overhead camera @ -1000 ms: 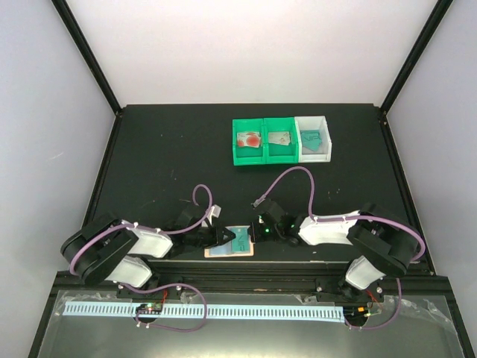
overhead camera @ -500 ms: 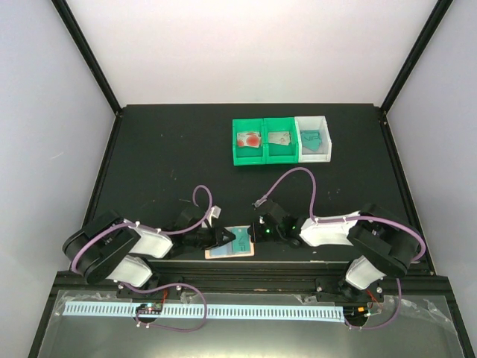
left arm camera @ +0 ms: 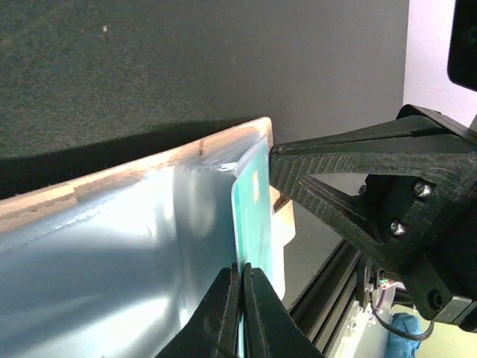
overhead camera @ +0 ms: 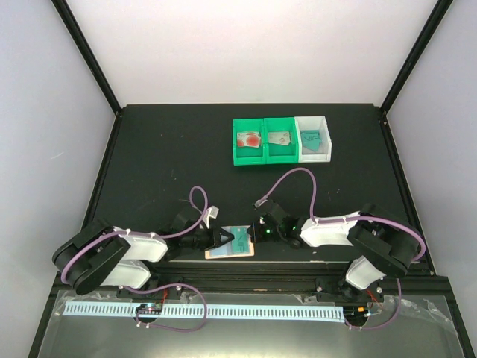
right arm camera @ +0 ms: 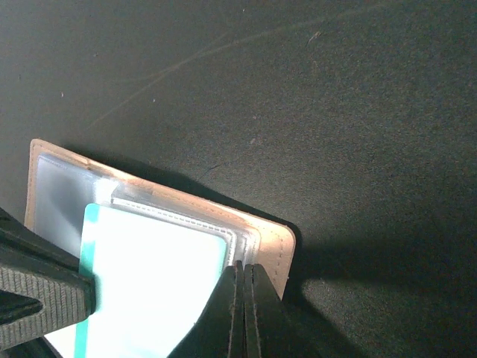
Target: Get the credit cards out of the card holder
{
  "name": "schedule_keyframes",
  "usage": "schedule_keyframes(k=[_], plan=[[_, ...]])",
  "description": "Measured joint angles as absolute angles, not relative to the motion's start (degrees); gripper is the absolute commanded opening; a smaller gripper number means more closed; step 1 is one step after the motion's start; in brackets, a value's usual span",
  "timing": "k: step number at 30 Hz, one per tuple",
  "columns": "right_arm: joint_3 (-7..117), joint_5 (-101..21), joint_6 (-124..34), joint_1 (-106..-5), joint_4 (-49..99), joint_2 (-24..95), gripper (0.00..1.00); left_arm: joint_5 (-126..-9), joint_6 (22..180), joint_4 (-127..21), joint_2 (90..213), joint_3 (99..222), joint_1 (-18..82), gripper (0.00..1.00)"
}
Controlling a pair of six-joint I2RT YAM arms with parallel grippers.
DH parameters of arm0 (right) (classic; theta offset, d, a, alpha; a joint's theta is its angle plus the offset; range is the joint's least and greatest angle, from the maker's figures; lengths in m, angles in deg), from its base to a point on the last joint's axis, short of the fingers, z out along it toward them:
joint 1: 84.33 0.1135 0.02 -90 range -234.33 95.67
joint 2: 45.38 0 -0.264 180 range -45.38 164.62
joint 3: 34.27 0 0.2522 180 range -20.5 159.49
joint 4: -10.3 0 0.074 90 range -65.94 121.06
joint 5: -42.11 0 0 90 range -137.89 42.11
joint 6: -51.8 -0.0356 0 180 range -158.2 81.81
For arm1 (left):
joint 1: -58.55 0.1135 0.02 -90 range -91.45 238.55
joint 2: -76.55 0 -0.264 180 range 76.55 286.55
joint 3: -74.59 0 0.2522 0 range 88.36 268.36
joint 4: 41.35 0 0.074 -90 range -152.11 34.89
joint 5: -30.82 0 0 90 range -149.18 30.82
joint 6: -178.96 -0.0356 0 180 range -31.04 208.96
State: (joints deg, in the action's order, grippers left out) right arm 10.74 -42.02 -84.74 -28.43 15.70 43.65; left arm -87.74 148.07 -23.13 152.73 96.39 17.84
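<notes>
So the card holder is lying opened flat on the black bench, right at the near edge between the two arms, pale blue pocket side up with the peach border showing around it. The left gripper has its fingers pinched together on the end of a teal card that's sticking partway out of a pocket, standing up a bit on its edge in the left wrist view. The right gripper is clamped tight too, fingertips on the holder's pocket edge close to its peach rim, so it looks like it's gripping the holder itself. From above, both grippers meet over the holder nearly tip to tip. Way at the back of the bench there are three bins touching in a row: a green bin with a red-blotch card, a second green bin with a silver card, and a white bin with a second teal card.
</notes>
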Motion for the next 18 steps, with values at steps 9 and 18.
schedule_keyframes(k=[9, 18], plan=[[10.63, -42.02, -84.83, -28.43, 15.48, 43.59, 0.01, -87.8, 147.29, -25.18, 152.47, 96.41, 17.99, 0.02], [10.3, -41.75, -85.0, -28.43, 18.67, 40.7, 0.08, -89.33, 146.28, -23.83, 154.35, 96.69, 18.03, 0.02]])
